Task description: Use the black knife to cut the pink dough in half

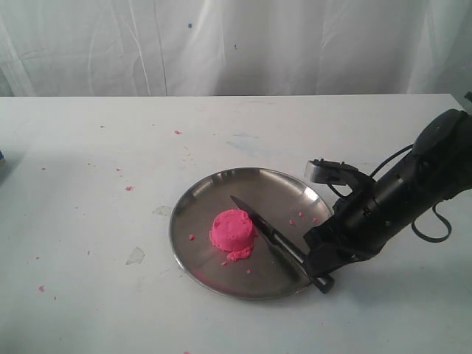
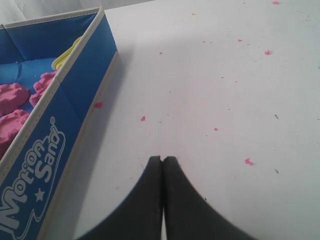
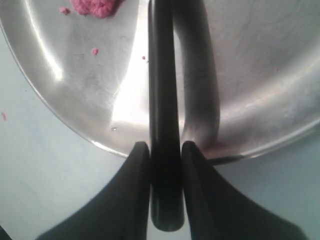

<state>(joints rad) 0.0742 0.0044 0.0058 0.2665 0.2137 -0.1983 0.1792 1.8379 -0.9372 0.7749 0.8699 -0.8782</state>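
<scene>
The pink dough [image 1: 233,234] is one rounded mound near the middle of the round steel plate [image 1: 198,206]. The black knife [image 1: 267,234] reaches from the plate's right rim toward the dough, its blade along the mound's right side and its tip just past it. My right gripper [image 1: 316,267] is shut on the knife's handle at the plate's near right edge. In the right wrist view the knife [image 3: 162,100] runs between the fingers [image 3: 137,160] over the plate [image 3: 250,90], and an edge of the dough [image 3: 95,6] shows. My left gripper [image 2: 163,160] is shut with nothing in it, over bare table.
A blue sand box [image 2: 60,125] holding pink dough lumps [image 2: 12,97] stands beside the left gripper, out of the exterior view. Tiny pink crumbs [image 1: 128,187] dot the white table [image 1: 88,221] and the plate. A white curtain hangs behind the table's far edge.
</scene>
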